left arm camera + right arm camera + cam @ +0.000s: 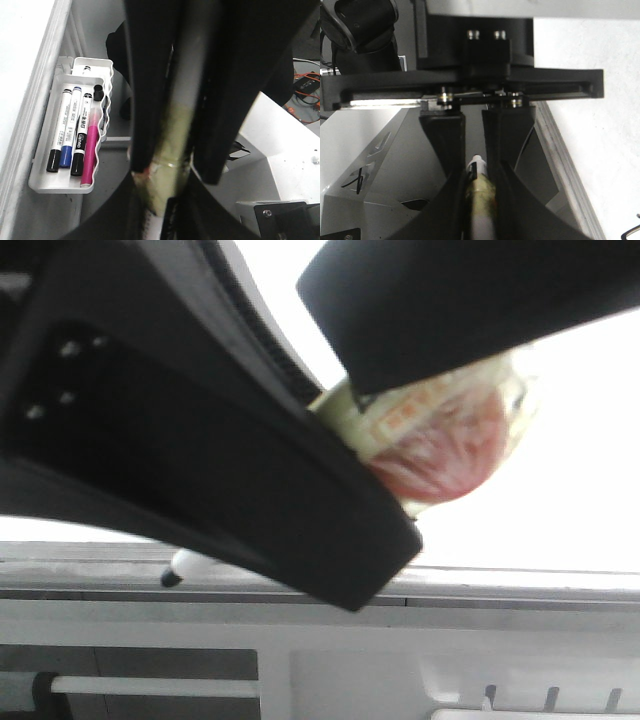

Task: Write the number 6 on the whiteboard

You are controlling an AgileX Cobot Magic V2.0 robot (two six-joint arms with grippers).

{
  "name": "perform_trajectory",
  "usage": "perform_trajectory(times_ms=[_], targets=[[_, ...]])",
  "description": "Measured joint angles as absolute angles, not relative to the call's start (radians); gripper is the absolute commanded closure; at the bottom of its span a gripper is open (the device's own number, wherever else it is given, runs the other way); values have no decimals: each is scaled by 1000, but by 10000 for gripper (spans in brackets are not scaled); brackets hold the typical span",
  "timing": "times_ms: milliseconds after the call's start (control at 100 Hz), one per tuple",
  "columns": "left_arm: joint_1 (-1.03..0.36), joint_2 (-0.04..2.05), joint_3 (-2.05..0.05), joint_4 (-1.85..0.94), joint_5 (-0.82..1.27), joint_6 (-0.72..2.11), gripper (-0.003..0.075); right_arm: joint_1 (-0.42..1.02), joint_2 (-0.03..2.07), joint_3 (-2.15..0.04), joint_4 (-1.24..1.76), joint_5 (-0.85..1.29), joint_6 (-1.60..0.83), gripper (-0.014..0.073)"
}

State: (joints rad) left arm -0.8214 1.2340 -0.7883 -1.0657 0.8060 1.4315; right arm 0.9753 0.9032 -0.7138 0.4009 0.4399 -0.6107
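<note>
Both grippers hold one marker, a white pen wrapped in yellowish and red tape. Its small black tip pokes out low in front of the whiteboard's grey edge rail. My left gripper is shut on the taped barrel. My right gripper is shut on the same marker, whose white end shows between the left gripper's fingers. The whiteboard is glaring white behind them. It also shows in the right wrist view. Part of a black stroke on it is in view.
A white tray beside the board holds black, blue and pink markers. A grey-white frame with slots runs below the rail. Orange cables lie at the far side. Black gripper bodies block most of the front view.
</note>
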Motion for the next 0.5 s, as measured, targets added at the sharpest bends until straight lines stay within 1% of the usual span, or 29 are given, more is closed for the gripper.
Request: perform_trajectory(times_ms=[70,80,130,180,260,330,380,430,470,480,500], targets=[[-821,1234,-788,-1070,801,1425,739,972,903,-714,401,440,-611,208],[-821,1234,-788,-1070,799,1425,739,973,903,-714,401,440,-611,208],[-821,1234,-788,-1070,792,1423,739,962,903,-714,401,440,-611,129],[-821,1234,-788,-1066,788,1419,739,945,893,-714,401,440,-611,106],[-821,1234,-788,-1061,785,1411,739,895,855,-714,401,440,-611,120],[-814,1234,-786,-1061,776,1389,739,843,805,-714,401,440,-611,162],[-808,1234,-776,-1061,747,1367,739,802,762,-714,401,444,-611,229],[-804,1234,-759,-1074,687,1344,739,760,718,-714,401,453,-611,333],[-802,1234,-743,-1102,621,1329,739,724,680,-714,399,465,-611,448],[-802,1234,-736,-1114,609,1326,739,718,674,-714,399,467,-611,490],[-802,1234,-724,-1129,570,1322,739,701,656,-714,399,475,-611,533]])
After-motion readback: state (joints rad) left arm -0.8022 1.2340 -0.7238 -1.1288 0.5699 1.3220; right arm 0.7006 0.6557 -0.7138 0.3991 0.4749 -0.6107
